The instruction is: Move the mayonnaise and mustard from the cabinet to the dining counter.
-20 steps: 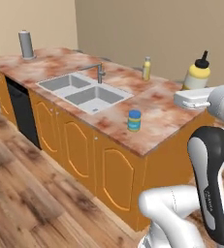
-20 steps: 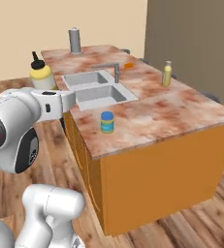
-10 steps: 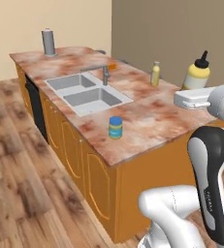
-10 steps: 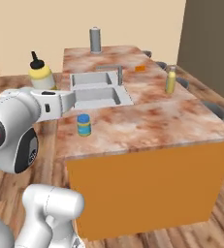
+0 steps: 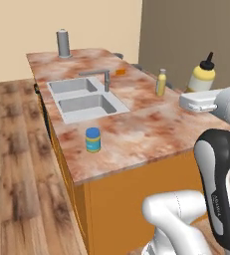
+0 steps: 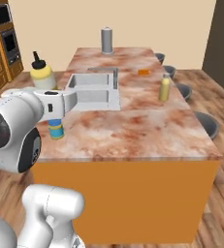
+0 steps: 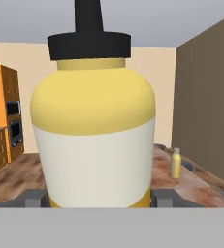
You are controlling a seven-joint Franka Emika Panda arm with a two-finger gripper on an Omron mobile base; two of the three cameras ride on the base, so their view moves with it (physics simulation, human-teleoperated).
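Right up against the hand camera, the mustard [image 7: 94,131] stands upright between the jaws of the gripper [image 7: 100,198], which are closed on its lower body, a finger at either side. From the left base view the bottle sits off the right-hand side of the dining counter [image 5: 136,124], raised above the level of the stone top and touching nothing there.

On the near end of the counter the mayonnaise [image 5: 92,140] stands upright close to the left edge, just in front of the double sink [image 5: 86,107]. Bare marbled stone lies between the jar and the held bottle.

Further along, a slim yellowish bottle [image 5: 161,82] stands near the right edge, well apart from the jar. Behind the basins is the faucet [image 5: 105,77], with a small orange item [image 5: 120,71] just beyond it. At the far end stands a tall grey cylinder [image 5: 63,44].

Dark stools [image 6: 205,123] line the counter's right side, and built-in ovens [image 6: 7,34] show against the far left wall.
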